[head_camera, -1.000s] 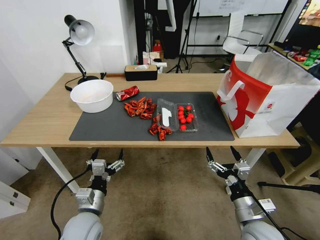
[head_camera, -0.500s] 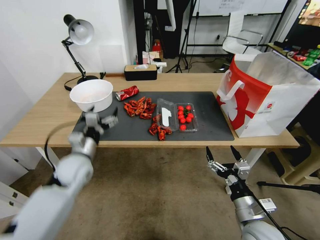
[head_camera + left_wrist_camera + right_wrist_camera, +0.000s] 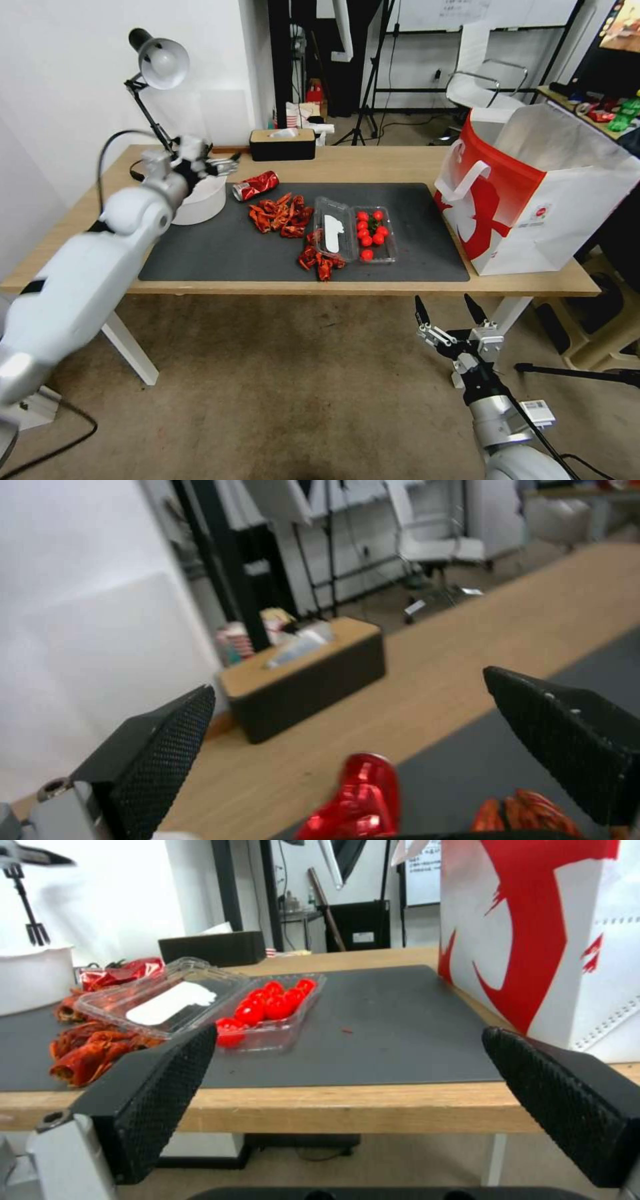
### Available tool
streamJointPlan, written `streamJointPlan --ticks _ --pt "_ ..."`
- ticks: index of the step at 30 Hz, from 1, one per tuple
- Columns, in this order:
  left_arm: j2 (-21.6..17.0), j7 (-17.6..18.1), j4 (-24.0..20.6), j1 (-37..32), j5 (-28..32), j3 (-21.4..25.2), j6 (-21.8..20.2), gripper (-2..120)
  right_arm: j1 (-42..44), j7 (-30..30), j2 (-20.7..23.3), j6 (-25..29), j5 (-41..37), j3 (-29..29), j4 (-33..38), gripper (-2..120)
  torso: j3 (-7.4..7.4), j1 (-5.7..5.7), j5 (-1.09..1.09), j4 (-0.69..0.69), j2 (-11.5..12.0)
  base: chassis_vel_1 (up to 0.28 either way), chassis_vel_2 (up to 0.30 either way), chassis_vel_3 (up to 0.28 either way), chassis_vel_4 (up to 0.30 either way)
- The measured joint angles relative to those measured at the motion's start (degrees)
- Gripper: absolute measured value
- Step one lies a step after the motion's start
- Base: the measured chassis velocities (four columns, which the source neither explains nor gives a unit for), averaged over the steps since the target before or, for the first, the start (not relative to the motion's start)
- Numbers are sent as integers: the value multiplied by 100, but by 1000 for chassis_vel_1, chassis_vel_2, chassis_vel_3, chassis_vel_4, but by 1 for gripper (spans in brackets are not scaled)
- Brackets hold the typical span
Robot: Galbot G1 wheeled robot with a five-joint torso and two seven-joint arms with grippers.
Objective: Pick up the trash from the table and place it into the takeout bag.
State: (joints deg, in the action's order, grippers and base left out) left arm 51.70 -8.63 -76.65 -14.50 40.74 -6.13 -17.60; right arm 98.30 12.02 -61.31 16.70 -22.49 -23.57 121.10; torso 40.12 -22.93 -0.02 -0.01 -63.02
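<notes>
1. Overhead, from my head camera, my left gripper (image 3: 223, 163) reaches out over the far left of the table (image 3: 400, 163), above the white bowl (image 3: 200, 200), its fingers spread apart and holding nothing. Just right of it the crushed red soda can (image 3: 255, 186) lies on its side at the far edge of the dark grey mat (image 3: 413, 227). Red scraps (image 3: 280, 215) lie beside the can, then a clear clamshell box (image 3: 353, 235) with small red tomatoes in its right half. At the right end stands the takeout bag (image 3: 527, 193), upright and open. My right gripper (image 3: 450, 313) hangs below the near table edge, fingers apart, empty

2. From my left wrist, both of my fingers (image 3: 157, 750) stand wide, with the red can (image 3: 360, 805) low between them; a dark tissue box (image 3: 307, 690) sits farther off on the wood

3. From my right wrist, my spread fingers (image 3: 150, 1100) frame the clamshell box (image 3: 200, 1000), and the bag (image 3: 533, 930) rises at the right
</notes>
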Motion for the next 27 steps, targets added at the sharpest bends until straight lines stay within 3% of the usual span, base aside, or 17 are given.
streamJointPlan --ticks 6,13,16,27 --pt "443 -555 682 635 -520 -524 -502 100 22 7 -28 0 12 -18 0 100 0 0 1 1 0 0 0 0 0" --pt "708 -670 1153 948 -901 -744 -871 100 43 7 -35 0 14 -49 -21 100 -1 0 3 1 0 0 0 0 0" --pt "849 -736 1552 1144 -1238 -897 -973 100 43 7 -37 0 14 -53 -33 100 -1 1 1 1 0 0 0 0 0" --pt "1040 -958 2045 1309 -1532 -1151 -1131 100 66 3 -44 26 13 -51 -41 100 -1 1 1 0 -1 0 0 0 0"
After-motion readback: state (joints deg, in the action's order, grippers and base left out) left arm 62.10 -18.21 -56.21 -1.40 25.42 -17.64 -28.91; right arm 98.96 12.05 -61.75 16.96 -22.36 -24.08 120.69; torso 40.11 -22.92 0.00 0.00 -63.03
